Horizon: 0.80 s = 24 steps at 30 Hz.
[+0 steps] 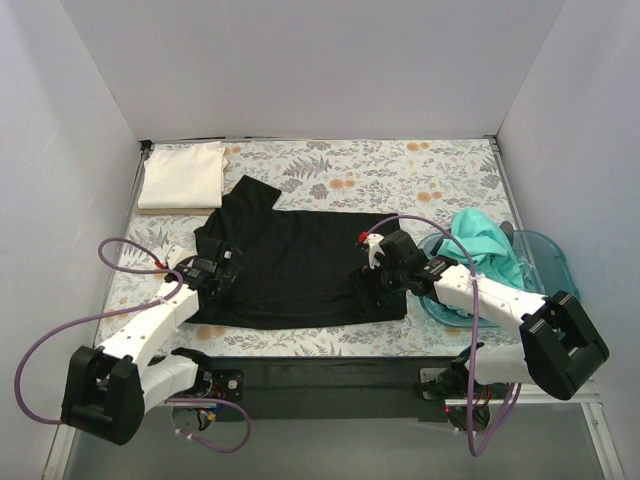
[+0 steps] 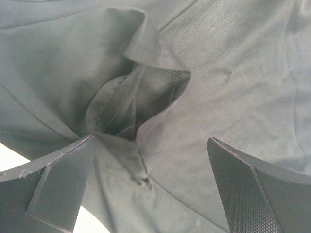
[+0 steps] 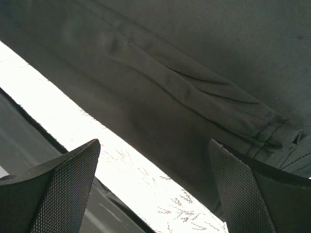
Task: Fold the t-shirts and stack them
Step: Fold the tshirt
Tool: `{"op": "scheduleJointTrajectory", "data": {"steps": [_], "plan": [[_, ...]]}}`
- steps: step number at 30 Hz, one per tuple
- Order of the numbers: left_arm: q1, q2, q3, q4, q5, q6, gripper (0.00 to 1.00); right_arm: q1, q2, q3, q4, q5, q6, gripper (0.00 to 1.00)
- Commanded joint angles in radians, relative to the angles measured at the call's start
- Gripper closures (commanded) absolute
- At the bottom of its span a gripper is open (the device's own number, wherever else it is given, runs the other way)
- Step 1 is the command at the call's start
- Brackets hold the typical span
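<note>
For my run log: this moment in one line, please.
black t-shirt: spread out; white t-shirt: folded; teal t-shirt: in blue bin; left fingers: open; right fingers: open

No legible text, label, brand, number or sign anywhere.

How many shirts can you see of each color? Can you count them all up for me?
Black t-shirt: 1
White t-shirt: 1
Teal t-shirt: 1
Total: 3
</note>
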Motion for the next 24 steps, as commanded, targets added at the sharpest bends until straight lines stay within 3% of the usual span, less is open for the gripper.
{"op": "scheduleJointTrajectory", "data": {"steps": [1,11,17,24], "plan": [[-0.004,0.062,0.043,0.067,-0.024,0.021,0.02,0.003,0.023,0.041,0.032,0.032,0.012,0.02],[-0.004,0.177,0.128,0.138,-0.056,0.024,0.02,0.000,0.187,0.150,0.074,0.181,-0.012,0.02],[-0.004,0.122,0.119,0.138,-0.082,0.024,0.02,-0.012,0.253,0.222,0.075,0.267,0.020,0.02],[-0.004,0.136,0.099,0.221,-0.067,0.086,0.02,-0.011,0.137,0.186,0.077,0.288,0.040,0.02]]}}
